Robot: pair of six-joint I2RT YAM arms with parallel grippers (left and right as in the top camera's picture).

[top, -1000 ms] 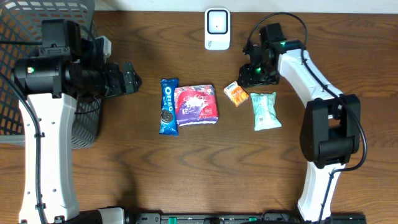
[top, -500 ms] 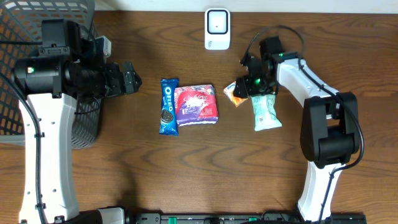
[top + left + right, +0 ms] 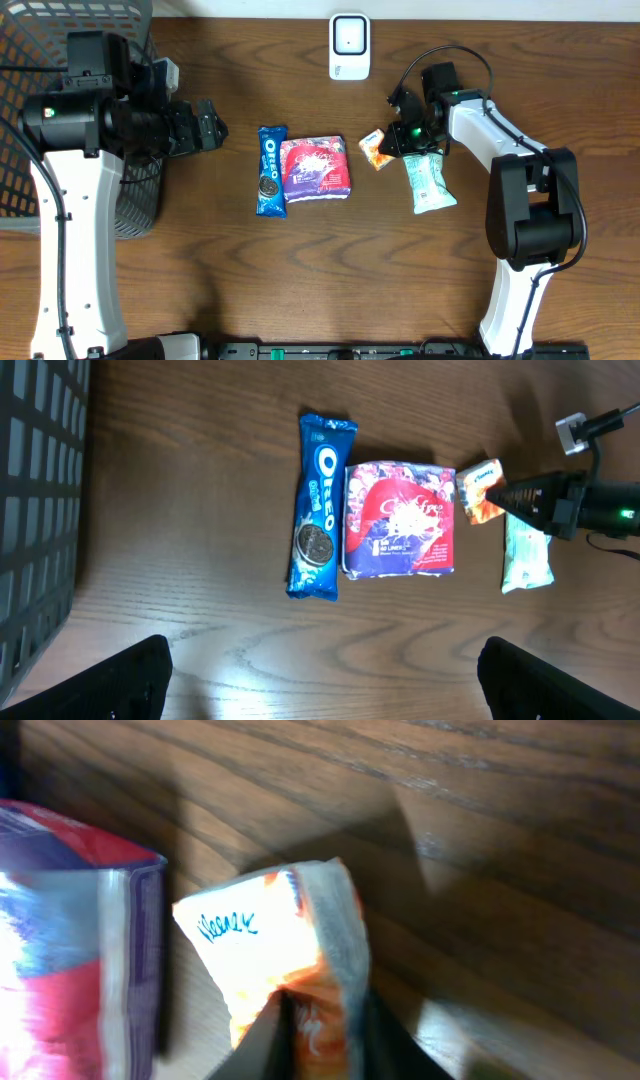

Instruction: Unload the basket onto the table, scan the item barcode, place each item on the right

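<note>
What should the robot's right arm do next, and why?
Probably lift the small orange packet straight up off the table. The right gripper looks pinched on the packet's end, and the white scanner stands apart, farther back, so the packet needs carrying there.

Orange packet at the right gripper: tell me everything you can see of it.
The orange packet is a small glossy sachet, orange and white with blue lettering and a crimped end seal. It sits crumpled and tilted on the table, between the purple pack and the green packet. A narrow dark gap parts it from the purple pack. The right gripper pinches its crimped edge. No barcode shows.
</note>
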